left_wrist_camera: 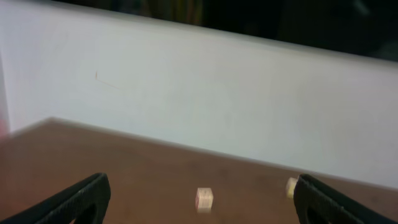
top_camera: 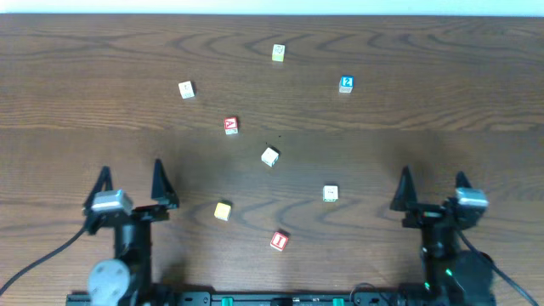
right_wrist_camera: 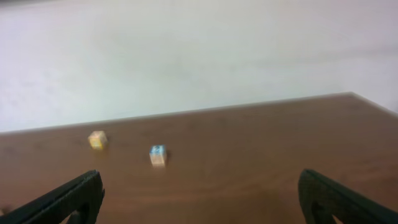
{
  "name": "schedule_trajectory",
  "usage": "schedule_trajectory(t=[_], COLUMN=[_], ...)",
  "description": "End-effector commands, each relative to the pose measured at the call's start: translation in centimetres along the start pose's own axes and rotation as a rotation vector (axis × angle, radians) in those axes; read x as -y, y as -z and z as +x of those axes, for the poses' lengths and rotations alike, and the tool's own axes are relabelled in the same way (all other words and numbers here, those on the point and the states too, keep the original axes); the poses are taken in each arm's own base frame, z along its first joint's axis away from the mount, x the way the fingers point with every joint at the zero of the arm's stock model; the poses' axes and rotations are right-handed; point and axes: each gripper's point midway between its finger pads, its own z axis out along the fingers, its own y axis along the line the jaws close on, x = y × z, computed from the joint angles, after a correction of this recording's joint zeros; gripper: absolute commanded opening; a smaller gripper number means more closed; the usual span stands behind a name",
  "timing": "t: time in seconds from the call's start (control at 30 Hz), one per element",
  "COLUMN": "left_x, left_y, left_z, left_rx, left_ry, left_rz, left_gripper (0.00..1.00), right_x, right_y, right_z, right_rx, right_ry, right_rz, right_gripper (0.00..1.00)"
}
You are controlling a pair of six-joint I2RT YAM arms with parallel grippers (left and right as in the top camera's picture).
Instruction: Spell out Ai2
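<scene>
Here, left jaws and right jaws stand released at the desk (top_camera: 85, 51) edge; red A cube (top_camera: 230, 125), red I cube (top_camera: 279, 240) and blue 2 cube (top_camera: 346, 83) lie well apart.

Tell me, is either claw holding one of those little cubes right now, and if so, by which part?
Nothing is held. The left claw and the right claw both stand wide open and empty.

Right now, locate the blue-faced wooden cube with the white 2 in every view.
Overhead: blue-faced wooden cube, upper right of centre.
Left wrist: not in it.
Right wrist: the cube, left of centre.
Shared landmark: brown wooden table's far edge meeting white wall.
</scene>
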Motion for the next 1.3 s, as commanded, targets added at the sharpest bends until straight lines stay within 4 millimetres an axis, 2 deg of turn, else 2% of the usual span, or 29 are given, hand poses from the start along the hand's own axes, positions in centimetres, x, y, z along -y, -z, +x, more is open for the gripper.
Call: schedule_trajectory(t=[0.0, 0.17, 0.3, 0.43, 0.6, 0.67, 0.77, 0.83, 1.0, 1.13, 1.27], left_x=[2.4, 4.6, 6.4, 7.5, 9.1, 9.4, 11.3, 11.9, 11.0, 10.4, 9.7], left_y=[1.9, 2.9, 1.4, -1.5, -4.1, -5.1, -5.1, -5.4, -6.7, -8.7, -12.4], left_z=[-6.7, -12.2, -14.8, -14.9, -13.3, -11.1, -6.1, -3.3, 3.1, 9.0, 14.3], left_rx=[0.079, -0.016, -0.156, -0.421, -0.681, -0.841, -1.077, -1.187, -1.453, -1.594, -1.59], left_ry=[-0.09, -0.214, -0.281, -0.315, -0.381, -0.437, -0.492, -0.474, -0.432, -0.45, -0.493], left_rz=[0.109, 0.19, 0.253, 0.277, 0.374, 0.425, 0.666, 0.726, 0.728, 0.767, 0.734], left_gripper=[0.95, 0.95, 0.95, 0.95, 0.95, 0.95, 0.95, 0.95, 0.95, 0.95, 0.96], right_x=[-0.2, 0.6, 0.5, 0.4, -1.3, -2.8, -4.0, -4.4, -4.6, -4.5, -4.4], right_y=[2.2, 5.9, 6.8, 4.7, 0.9, -0.7, -2.8, -3.4, -3.6, -4.0, -4.6], right_z=[-6.0, -12.3, -14.8, -15.0, -13.2, -11.5, -8.8, -7.5, -3.8, -1.5, -0.1], right_rx=[0.11, 0.189, 0.154, -0.042, -0.333, -0.483, -0.621, -0.683, -0.861, -0.967, -1.022], right_ry=[-0.022, -0.033, -0.034, -0.051, -0.062, -0.075, -0.099, -0.11, -0.135, -0.145, -0.147], right_rz=[0.012, 0.086, 0.1, 0.128, 0.078, 0.009, -0.05, -0.066, -0.074, -0.06, -0.047], right_gripper=[0.99, 0.99, 0.99, 0.99, 0.99, 0.99, 0.99, 0.99, 0.99, 0.99, 0.99])
